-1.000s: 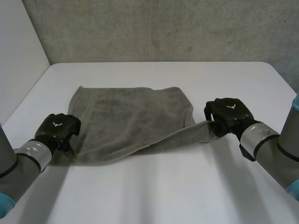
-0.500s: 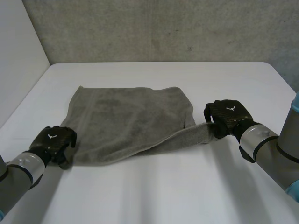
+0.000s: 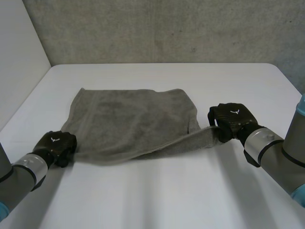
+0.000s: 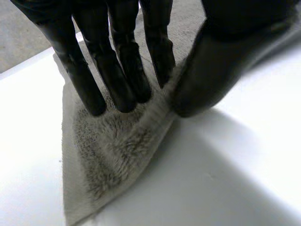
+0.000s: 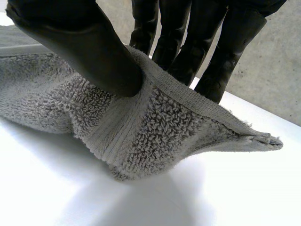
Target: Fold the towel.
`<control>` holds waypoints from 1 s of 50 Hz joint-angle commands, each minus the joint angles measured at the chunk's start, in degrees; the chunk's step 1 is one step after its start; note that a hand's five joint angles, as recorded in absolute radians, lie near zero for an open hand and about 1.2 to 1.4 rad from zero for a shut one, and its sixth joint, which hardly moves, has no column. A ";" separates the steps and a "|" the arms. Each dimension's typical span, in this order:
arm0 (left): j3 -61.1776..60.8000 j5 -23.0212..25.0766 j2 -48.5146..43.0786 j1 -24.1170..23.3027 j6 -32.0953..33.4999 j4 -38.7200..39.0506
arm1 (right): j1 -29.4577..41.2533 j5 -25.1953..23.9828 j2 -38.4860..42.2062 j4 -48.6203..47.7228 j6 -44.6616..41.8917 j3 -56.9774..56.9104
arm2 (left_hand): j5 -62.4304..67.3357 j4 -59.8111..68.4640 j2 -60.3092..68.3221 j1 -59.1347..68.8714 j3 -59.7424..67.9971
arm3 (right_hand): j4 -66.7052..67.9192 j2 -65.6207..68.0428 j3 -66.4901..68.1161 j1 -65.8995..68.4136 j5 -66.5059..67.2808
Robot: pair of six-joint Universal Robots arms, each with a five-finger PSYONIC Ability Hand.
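A grey towel (image 3: pixel 133 121) lies spread on the white table (image 3: pixel 167 195), folded once, with its near layer running out to the right. My left hand (image 3: pixel 58 143) is at the towel's near left corner. There its fingers (image 4: pixel 117 61) press on the towel (image 4: pixel 108 155) and the thumb (image 4: pixel 197 80) closes against the towel's edge, pinching it. My right hand (image 3: pixel 231 119) holds the near right corner a little off the table. The thumb (image 5: pixel 84 42) lies over the towel (image 5: pixel 141 127), with the fingers behind the hem.
A grey wall (image 3: pixel 167 28) runs behind the table, and a pale panel (image 3: pixel 19 57) stands at the left. White tabletop stretches in front of the towel and to its right.
My left hand has drawn back and sunk to the near left corner, and its fingers and thumb have closed on the edge. The near left of the towel is drawn up a little. The right hand has barely moved.
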 commanded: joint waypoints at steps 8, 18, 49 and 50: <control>0.94 0.12 3.66 -0.09 -0.73 0.09 | -0.44 0.08 -0.48 0.02 0.09 -0.23 | 14.31 12.83 13.01 13.56 13.42 | 3.35 5.83 4.74 4.07 3.43; 3.58 2.50 12.54 0.09 -2.13 -0.35 | -0.88 -0.45 -7.42 8.28 -1.76 -5.95 | 14.31 12.83 13.01 13.56 13.42 | 3.35 5.83 4.74 4.07 3.43; 32.12 4.78 3.26 -1.05 -18.85 -11.68 | 0.87 8.59 9.33 33.59 -26.26 -45.13 | 14.31 12.83 13.01 13.56 13.42 | 3.35 5.83 4.74 4.07 3.43; 32.14 4.78 3.23 -1.06 -18.83 -11.69 | 0.88 8.61 9.36 33.59 -26.28 -45.15 | 14.31 12.83 13.01 13.56 13.42 | 3.35 5.83 4.74 4.07 3.43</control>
